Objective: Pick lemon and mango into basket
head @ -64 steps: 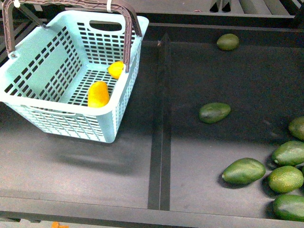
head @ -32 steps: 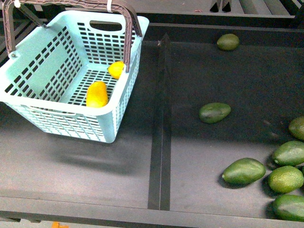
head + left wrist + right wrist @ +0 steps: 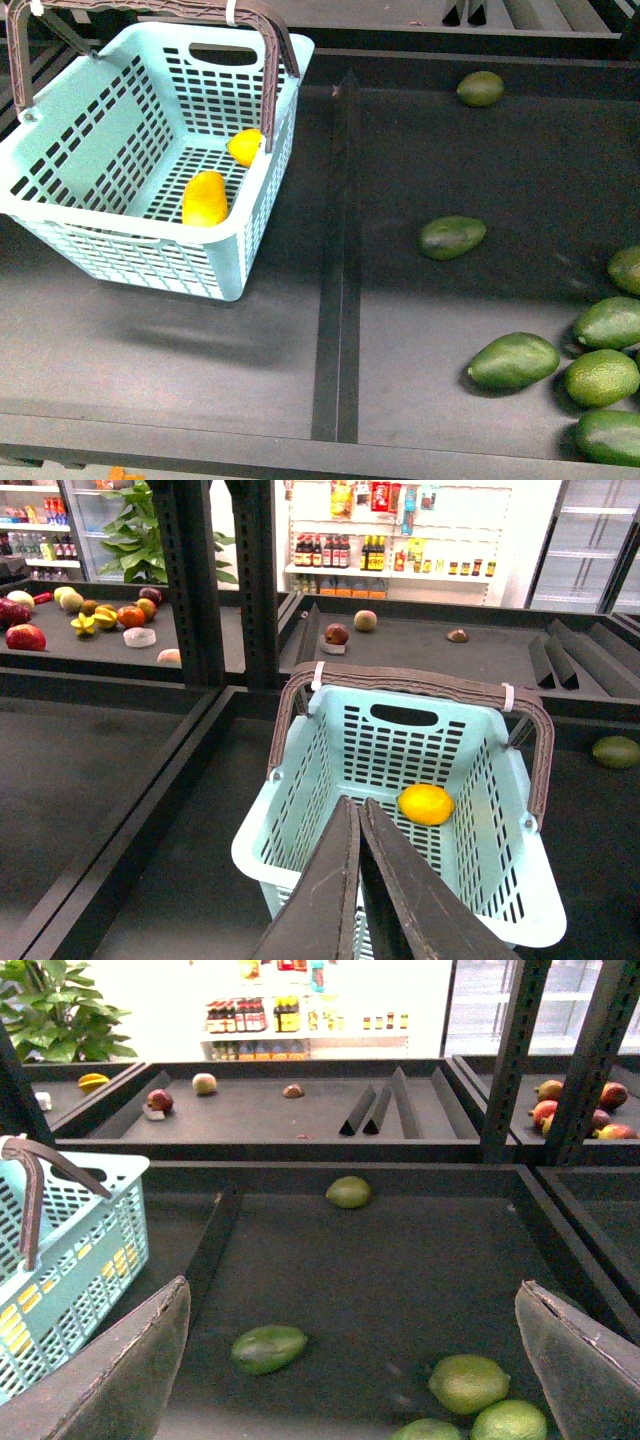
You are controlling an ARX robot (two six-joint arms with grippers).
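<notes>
We see the bright-yellow lemon (image 3: 244, 146) and yellow-orange oval mango (image 3: 205, 197) inside the turquoise slotted plastic basket (image 3: 110, 110); left gripper (image 3: 358, 815) clenched empty, right gripper (image 3: 355, 1360) released.

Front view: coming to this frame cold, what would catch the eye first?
The light turquoise basket at the upper left stands out against the dark shelf, with the yellow-orange mango and the smaller lemon lying on its floor. To the right of the divider, dark green oval fruits are scattered, most bunched at the lower right. Neither arm shows here; in the wrist views the left gripper is shut and the right gripper open.
</notes>
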